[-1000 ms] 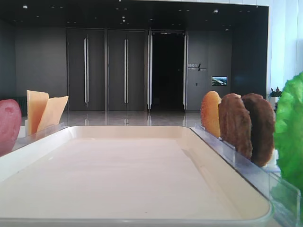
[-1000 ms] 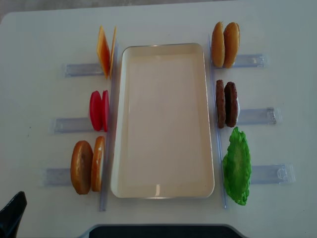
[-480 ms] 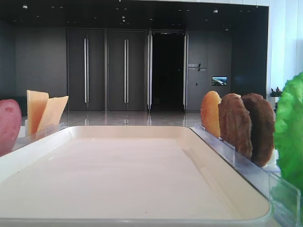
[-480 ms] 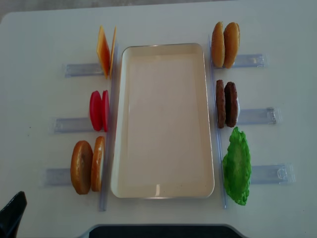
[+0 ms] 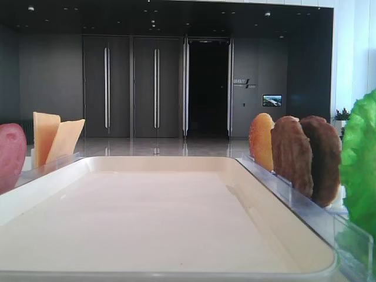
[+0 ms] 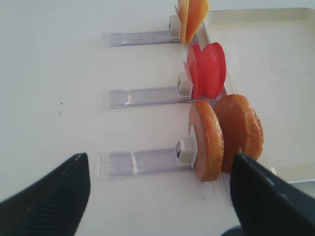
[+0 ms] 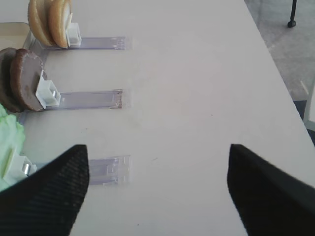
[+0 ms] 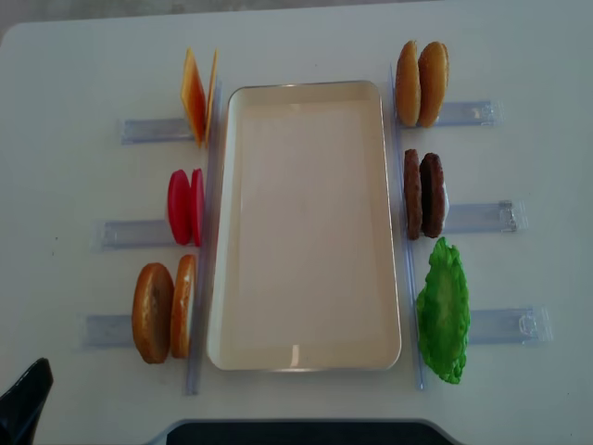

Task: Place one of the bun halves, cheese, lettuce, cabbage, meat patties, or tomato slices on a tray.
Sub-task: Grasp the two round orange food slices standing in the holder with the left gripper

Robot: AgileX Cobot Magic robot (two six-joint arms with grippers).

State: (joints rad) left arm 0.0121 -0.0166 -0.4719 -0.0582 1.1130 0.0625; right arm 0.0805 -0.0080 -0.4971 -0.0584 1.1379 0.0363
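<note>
Ahead of my left gripper, jaws apart, stand buns beside the tray; no legible labels.

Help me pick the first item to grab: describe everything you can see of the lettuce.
The lettuce is one bright green, frilly, crinkled leaf with a plastic look. It stands on edge in a clear holder on the white table, just right of the tray, at the near end of the right-hand row, next to the meat patties. No gripper touches it.
</note>
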